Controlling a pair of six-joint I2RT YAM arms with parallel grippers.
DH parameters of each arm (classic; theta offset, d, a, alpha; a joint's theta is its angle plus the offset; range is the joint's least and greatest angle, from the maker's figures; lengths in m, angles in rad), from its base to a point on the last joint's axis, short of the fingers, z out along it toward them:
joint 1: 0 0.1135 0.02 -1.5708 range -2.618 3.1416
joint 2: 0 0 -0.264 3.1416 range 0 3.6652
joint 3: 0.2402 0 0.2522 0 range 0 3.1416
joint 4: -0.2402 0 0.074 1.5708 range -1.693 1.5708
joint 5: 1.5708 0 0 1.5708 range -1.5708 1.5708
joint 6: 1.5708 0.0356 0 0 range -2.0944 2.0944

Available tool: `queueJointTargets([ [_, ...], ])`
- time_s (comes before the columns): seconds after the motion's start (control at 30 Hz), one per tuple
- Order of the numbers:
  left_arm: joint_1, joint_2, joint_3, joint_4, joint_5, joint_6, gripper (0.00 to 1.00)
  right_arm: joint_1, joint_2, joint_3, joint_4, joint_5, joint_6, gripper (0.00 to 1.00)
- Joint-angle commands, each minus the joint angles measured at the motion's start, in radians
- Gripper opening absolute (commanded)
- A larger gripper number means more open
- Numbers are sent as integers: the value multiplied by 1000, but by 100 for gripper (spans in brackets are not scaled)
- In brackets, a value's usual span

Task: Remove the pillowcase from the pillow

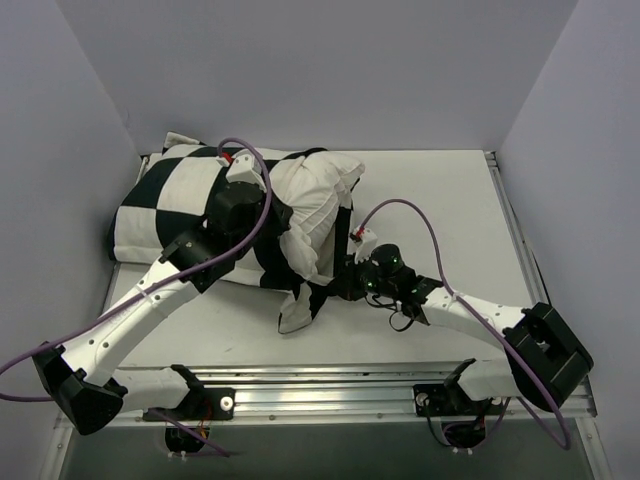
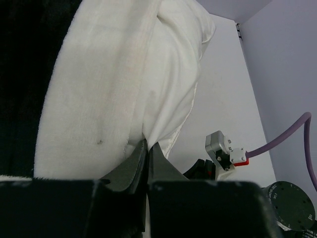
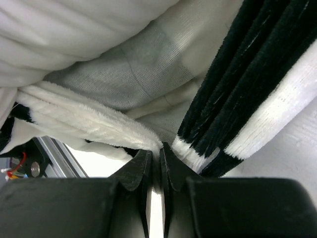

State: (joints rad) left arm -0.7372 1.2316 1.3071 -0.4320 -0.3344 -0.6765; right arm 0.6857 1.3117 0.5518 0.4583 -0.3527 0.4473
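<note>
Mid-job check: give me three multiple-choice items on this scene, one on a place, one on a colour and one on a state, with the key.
1. Where on the table does the pillowcase mostly lie?
A far left; B near right; C hanging off the front edge.
2. What colours are its squares?
A red and white; B black and white; C blue and yellow.
3. How do the right fingers stand?
A wide open over bare table; B shut on a cable; C shut on the pillowcase's edge.
Key:
1 A, since the top view shows the checks bunched in the far left corner.
2 B, since the checks read black and white in the top view.
3 C, since the right wrist view shows them pinched on black-and-white plush.
</note>
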Motion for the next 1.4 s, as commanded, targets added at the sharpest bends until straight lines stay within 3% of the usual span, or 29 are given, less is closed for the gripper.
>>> queueJointTargets([
  [0.0, 68, -74, 193, 251, -137, 8, 2, -54, 50, -41, -279, 46, -6, 0],
  [0.13, 70, -78, 192, 233, 9, -32, 2, -63, 12, -32, -244, 44, 1, 0],
  [0.33, 61, -127, 32, 147, 331, -101, 2, -75, -74, 51, -139, 155, 54, 0],
  [0.4, 49, -155, -23, 113, 379, -112, 2, -77, -68, 63, -74, 187, 60, 0],
  [0.53, 35, -201, -75, 119, 468, -69, 2, -89, -17, 103, -27, 178, 59, 11],
  [0.67, 35, -219, -112, 105, 440, -18, 6, -92, -43, 131, -64, 153, 53, 28],
  [0.7, 35, -224, -124, 127, 443, -11, 15, -91, -81, 132, -81, 155, 47, 37],
  [0.73, 35, -225, -150, 137, 449, 11, 38, -91, -103, 132, -99, 156, 41, 42],
  [0.77, 36, -224, -158, 141, 454, 24, 51, -92, -124, 134, -143, 155, 31, 47],
  [0.87, 38, -224, -167, 104, 428, 64, 75, -91, -228, 148, -242, 138, -5, 66],
  [0.9, 38, -234, -173, 87, 407, 69, 79, -89, -247, 152, -262, 127, -16, 70],
  [1.0, 41, -270, -216, 67, 364, 69, 84, -86, -293, 160, -322, 84, -18, 78],
  [1.13, 41, -308, -276, -16, 203, 48, 86, -74, -313, 140, -342, 70, 46, 85],
  [1.27, 42, -313, -333, -120, 7, -17, 87, -28, -290, 99, -258, 63, 129, 89],
  [1.33, 54, -308, -385, -107, -29, -21, 88, 21, -272, 91, -203, 60, 166, 91],
  [1.37, 61, -298, -405, -52, -29, -12, 88, 64, -252, 94, -193, 69, 185, 98],
])
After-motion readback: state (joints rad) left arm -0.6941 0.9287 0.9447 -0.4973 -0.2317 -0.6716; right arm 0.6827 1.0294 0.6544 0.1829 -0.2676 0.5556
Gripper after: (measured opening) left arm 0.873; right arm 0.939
